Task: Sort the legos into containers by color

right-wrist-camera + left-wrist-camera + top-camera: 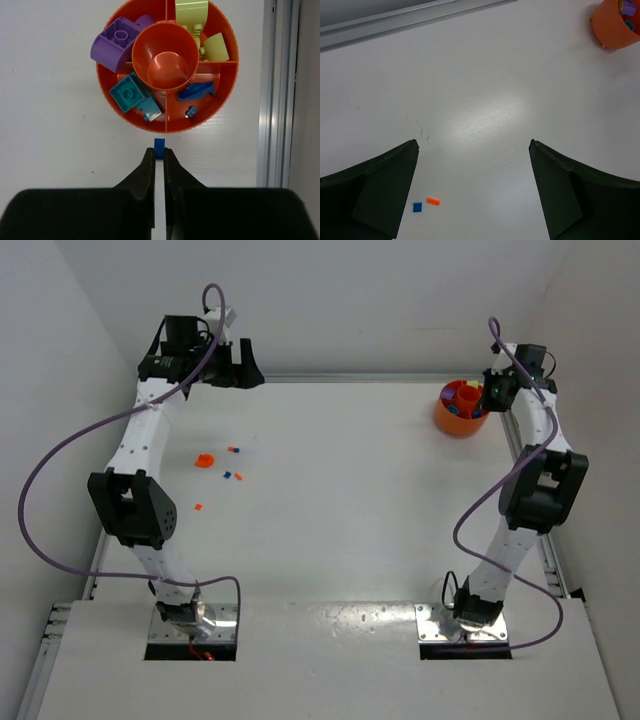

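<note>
Pinching a blue lego point(159, 145) in my right gripper point(159, 152) short of the orange divided bowl point(170, 128), left gripper point(474, 142) gaping empty, I risk releasing it outside.

White worktop point(485, 100), faintly wood-grained, spreads beneath and ahead of the left claw point(473, 144). A grey metal rail point(395, 22) crosses beyond it. Another pale rail point(275, 100) runs well right of the right claw point(159, 151).
</note>
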